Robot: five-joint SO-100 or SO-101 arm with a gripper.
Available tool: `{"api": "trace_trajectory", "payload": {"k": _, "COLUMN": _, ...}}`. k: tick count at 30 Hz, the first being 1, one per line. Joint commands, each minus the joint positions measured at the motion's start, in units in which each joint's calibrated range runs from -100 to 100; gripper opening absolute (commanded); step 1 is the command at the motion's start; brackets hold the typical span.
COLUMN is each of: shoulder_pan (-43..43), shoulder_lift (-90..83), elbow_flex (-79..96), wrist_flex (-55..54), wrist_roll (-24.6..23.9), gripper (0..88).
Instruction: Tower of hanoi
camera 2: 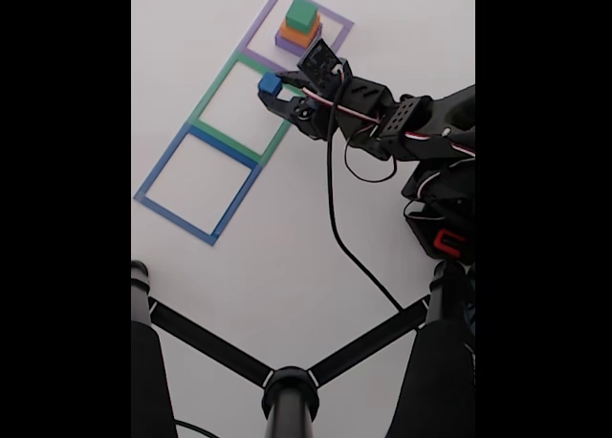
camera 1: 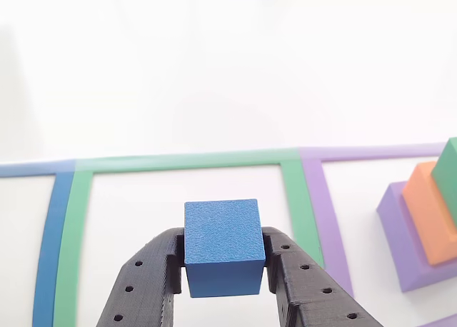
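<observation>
Blue cube (camera 1: 223, 245) is sitting clamped between the two black fingers (camera 1: 146, 284) of the gripper (camera 1: 224, 270), one finger pressing each side face, cube upright. In the other view the gripper is entering from the bottom edge and the cube is showing in front of the green taped outline (camera 1: 296, 191); whether it is resting on the white table (camera 1: 214, 70) or hanging just above it can't be told from that view. In the fixed view the cube (camera 2: 270, 84) is sitting at the gripper (camera 2: 272, 90) tip, over the middle of the green outline's (camera 2: 212, 130) side nearest the purple outline (camera 2: 256, 38).

The other three blocks are sitting stacked inside the purple taped outline (camera 1: 325, 213): purple block (camera 1: 400, 241) at the bottom, orange block (camera 1: 428, 213) on it, green block (camera 1: 450, 173) on top. In the other view the stack is at the right edge, partly cropped. In the fixed view it's near the top: purple block (camera 2: 285, 46), orange block (camera 2: 296, 33), green block (camera 2: 302, 15), well centred.

Blue taped outline (camera 1: 50, 234) is lying on the far side of the green one from the stack, sharing an edge with it; same in the fixed view (camera 2: 172, 213).

Arm (camera 2: 402, 122) is reaching in from the right of the fixed view, black cable (camera 2: 332, 199) hanging off it. A black stand (camera 2: 287, 390) is crossing the bottom of that view.
</observation>
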Motion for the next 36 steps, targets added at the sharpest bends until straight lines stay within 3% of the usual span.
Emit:
{"api": "trace_trajectory", "payload": {"k": 1, "shoulder_pan": -1.12, "shoulder_lift": 5.56, "elbow_flex": -2.38, "wrist_flex": -6.97, "wrist_roll": 0.59, "gripper": 2.6}}
{"api": "trace_trajectory", "payload": {"k": 11, "shoulder_pan": -1.42, "shoulder_lift": 18.3, "elbow_flex": -7.56, "wrist_flex": -14.9, "wrist_roll": 0.59, "gripper": 3.0}}
{"api": "trace_trajectory", "payload": {"k": 29, "shoulder_pan": -2.41, "shoulder_lift": 29.04, "elbow_flex": -12.1, "wrist_flex": -18.87, "wrist_roll": 0.59, "gripper": 3.9}}
{"api": "trace_trajectory", "payload": {"k": 32, "shoulder_pan": -2.26, "shoulder_lift": 30.0, "elbow_flex": -12.01, "wrist_flex": -19.27, "wrist_roll": 0.59, "gripper": 6.4}}
{"api": "trace_trajectory", "payload": {"k": 36, "shoulder_pan": -1.57, "shoulder_lift": 30.96, "elbow_flex": -11.92, "wrist_flex": -19.27, "wrist_roll": 0.59, "gripper": 16.1}}
